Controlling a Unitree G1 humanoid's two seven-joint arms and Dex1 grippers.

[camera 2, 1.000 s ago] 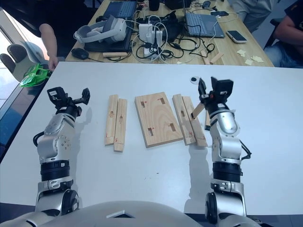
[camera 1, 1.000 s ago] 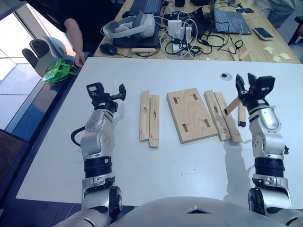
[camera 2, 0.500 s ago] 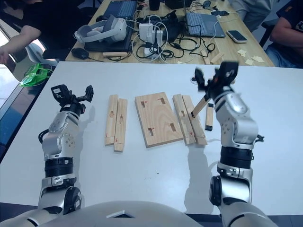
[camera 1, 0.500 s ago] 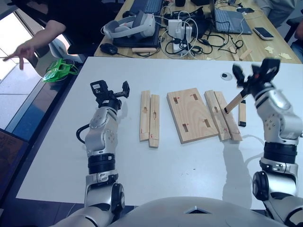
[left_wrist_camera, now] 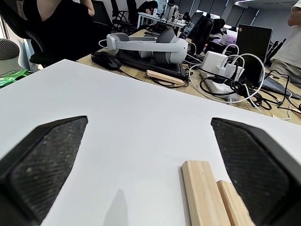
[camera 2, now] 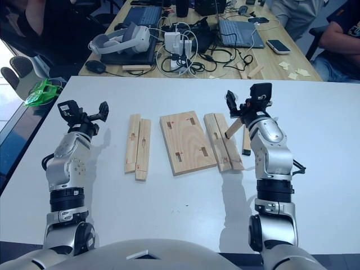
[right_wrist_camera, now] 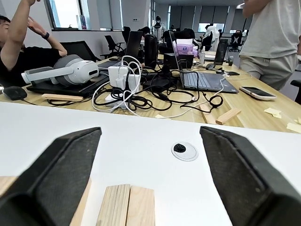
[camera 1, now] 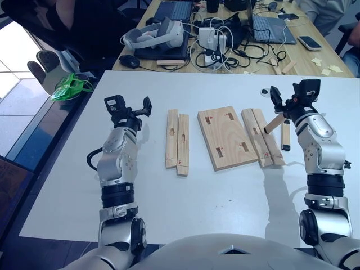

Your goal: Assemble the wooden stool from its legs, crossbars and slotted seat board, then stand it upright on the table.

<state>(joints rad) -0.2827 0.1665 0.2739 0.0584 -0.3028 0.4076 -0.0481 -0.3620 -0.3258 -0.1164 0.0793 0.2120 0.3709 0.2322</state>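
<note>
Stool is in pieces, parts lying on the white table (camera 1: pixel 225 197). The pale rectangular wooden seat board with four slots (camera 1: pixel 228 136) lies flat mid-table, slightly skewed, nearer the far edge than the near one. The two pale slotted wooden bars (camera 1: pixel 172 138) lie side by side, touching each other, just toward the left edge from the board. A second pair of pale wooden bars (camera 1: pixel 256 138) lies touching along the board's right side. A thin wooden stick with a dark tip (camera 1: pixel 273 122) is tilted, lower end apparently resting on that right pair; contact is hard to confirm. A short thin stick (camera 1: pixel 285 136) lies flat just beyond, toward the right edge.

L arm: forearm raised, left gripper (camera 1: pixel 129 107) pointing at the far edge, released, pads (left_wrist_camera: pixel 42 160) spread wide with nothing between, apart from the left bars.

R arm: forearm raised, right gripper (camera 1: pixel 289 95) above the far ends of the right pair, also released, holding nothing.

Small red marks on the wood, too small to read.
</note>
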